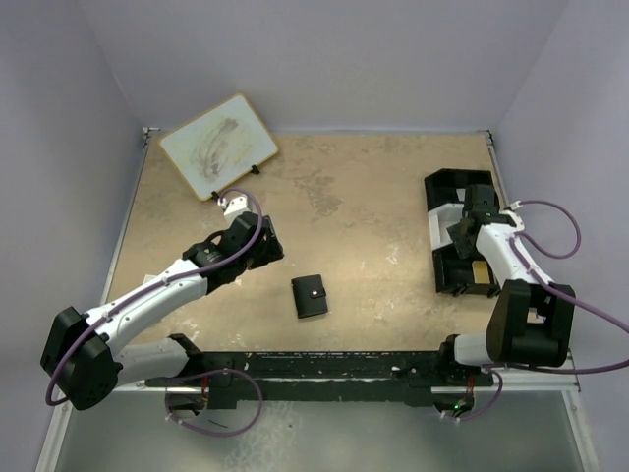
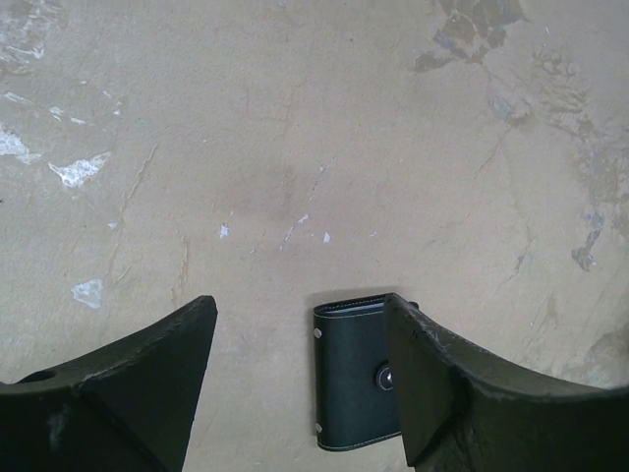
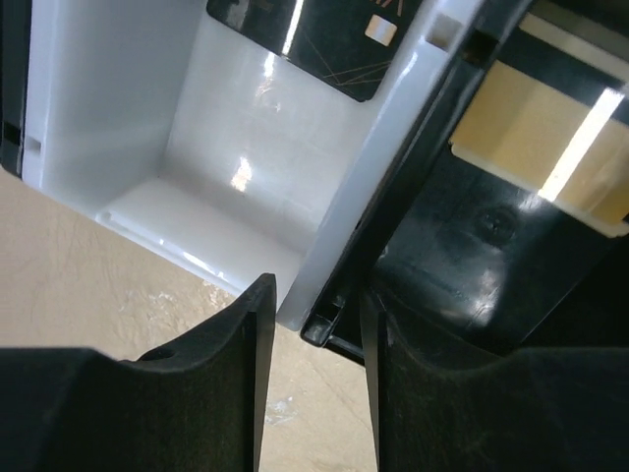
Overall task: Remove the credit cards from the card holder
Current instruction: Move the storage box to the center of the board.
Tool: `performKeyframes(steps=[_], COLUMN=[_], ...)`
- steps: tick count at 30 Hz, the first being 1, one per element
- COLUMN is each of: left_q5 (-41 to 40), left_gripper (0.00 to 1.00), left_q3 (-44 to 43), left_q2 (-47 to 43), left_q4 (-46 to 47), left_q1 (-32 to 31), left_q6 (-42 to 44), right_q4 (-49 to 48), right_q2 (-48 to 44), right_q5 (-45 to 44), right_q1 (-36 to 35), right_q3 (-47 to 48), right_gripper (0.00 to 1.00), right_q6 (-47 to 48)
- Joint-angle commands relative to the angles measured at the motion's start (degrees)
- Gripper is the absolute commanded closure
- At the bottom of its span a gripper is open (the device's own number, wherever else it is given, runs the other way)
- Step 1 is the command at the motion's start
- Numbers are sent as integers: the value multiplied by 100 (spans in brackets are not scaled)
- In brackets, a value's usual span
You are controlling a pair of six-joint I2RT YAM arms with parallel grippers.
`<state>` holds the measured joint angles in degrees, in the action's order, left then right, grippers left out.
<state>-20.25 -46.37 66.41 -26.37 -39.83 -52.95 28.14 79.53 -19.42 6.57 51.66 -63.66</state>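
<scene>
Tan table [image 1: 373, 197]: wallet [image 1: 312, 296] shut, dark card [image 3: 314, 39] already in tray [image 3: 108, 118], job still under way; left claw [image 2: 300, 305] gapes empty, right claw [image 3: 314, 295] grips the tray walls.

Folded card holder [image 1: 311, 296] lying flat (stud up), tray [image 1: 442, 183] at right edge
</scene>
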Motion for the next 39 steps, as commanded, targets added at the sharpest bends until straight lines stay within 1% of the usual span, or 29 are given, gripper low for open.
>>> performKeyframes(steps=[1,9,18,24,29,34,39], left_q5=[-310,-330,-287,-223,-182,-216,-195], left_gripper=[34,34,34,34,34,34,34], left_q3=[-76,-66,-56,-33,-45,-43,-47], left_q2=[-132,-120,-103,-27,27,18,50], left_q4=[85,102,132,188,216,211,220], left_q1=[-15,-16,-16,-14,-14,-14,-15], left_q6=[-192,-238,-268,-268,-269,-281,-284], right_q4=[-240,-336,-794,-1122,-1407,-1308,-1075], right_q2=[-104,-202,-298,-186,-147,62,254], right_q5=[207,144,616,1238,1777,2033,2273], right_q1=[20,20,11,2,-60,-249,-669], right_q3=[-121,-103,-280,-256,-313,-8,514], right_gripper=[64,69,72,73,75,77,77], right_q6=[106,388,973,1747,2192,2612,3124])
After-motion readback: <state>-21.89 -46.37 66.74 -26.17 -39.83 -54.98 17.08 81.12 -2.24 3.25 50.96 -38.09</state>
